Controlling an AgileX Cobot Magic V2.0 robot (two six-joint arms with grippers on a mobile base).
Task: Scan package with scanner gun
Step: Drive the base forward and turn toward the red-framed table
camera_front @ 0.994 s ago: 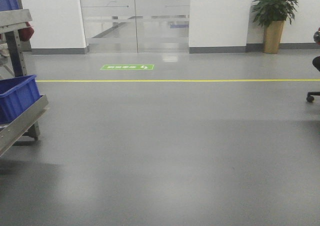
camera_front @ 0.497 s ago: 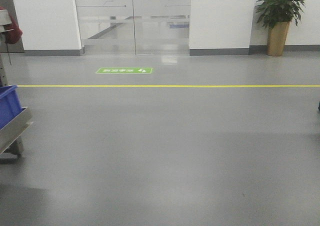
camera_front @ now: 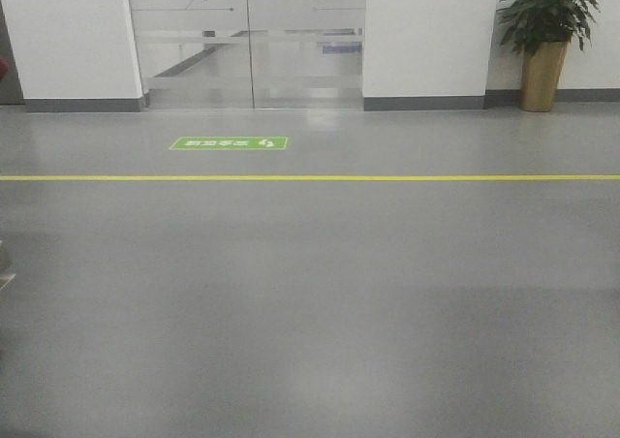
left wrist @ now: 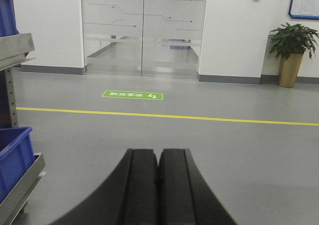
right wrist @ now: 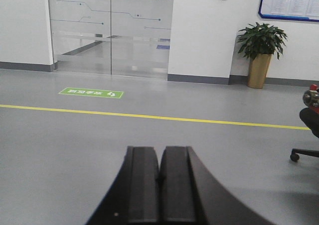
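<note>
Both claws are pinched fully closed on nothing, left gripper and right gripper facing the glass doors across the grey floor. Can't tell where the package or scanner gun is, no view catches them. Blue bin sits off to the left

Left tool and right tool closed, empty

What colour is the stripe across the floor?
Yellow. The floor stripe shows best in the exterior front-facing view, running straight across the grey floor.
</note>
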